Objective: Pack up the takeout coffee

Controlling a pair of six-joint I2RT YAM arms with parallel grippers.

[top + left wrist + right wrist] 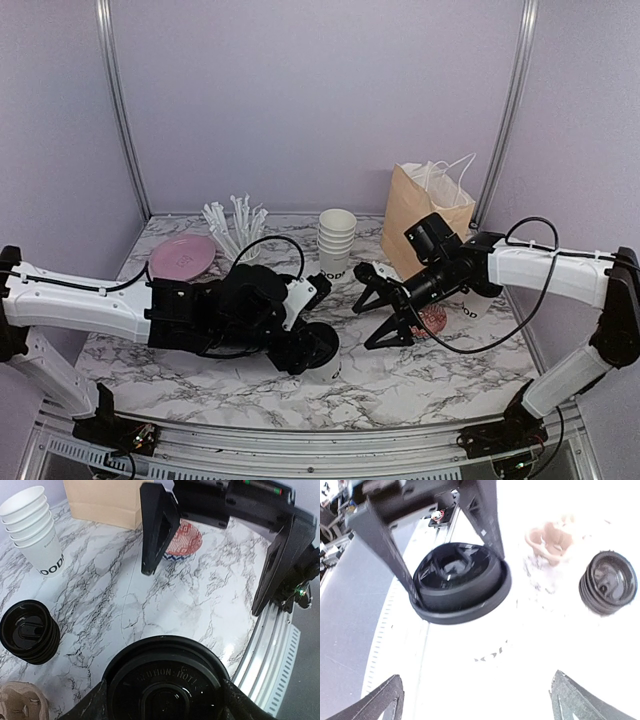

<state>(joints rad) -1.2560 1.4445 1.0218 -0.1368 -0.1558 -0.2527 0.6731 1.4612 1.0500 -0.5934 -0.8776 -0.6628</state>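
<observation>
A takeout coffee [167, 677], a white cup whose black lid reads "CAUTION: HOT", stands on the marble table [420, 385] near the front middle. My left gripper [167, 702] is shut on it, with one finger against each side of the lid. From above, the same cup [322, 350] shows under the left arm's dark wrist. My right gripper [366, 308] hangs open just right of it, pointing at it, with nothing between its fingers. In the right wrist view the lidded cup [457, 582] sits ahead of the wide-apart fingertips [580, 700]. The brown bag [425, 210] stands upright at the back right.
A stack of lidless white cups [336, 243] stands mid-table, with a stack of black lids [29, 630] and a brown pulp carrier [20, 700] near it. A patterned bowl [432, 320] lies under the right arm. A pink plate [182, 257] and a cup of straws [236, 225] stand at the back left.
</observation>
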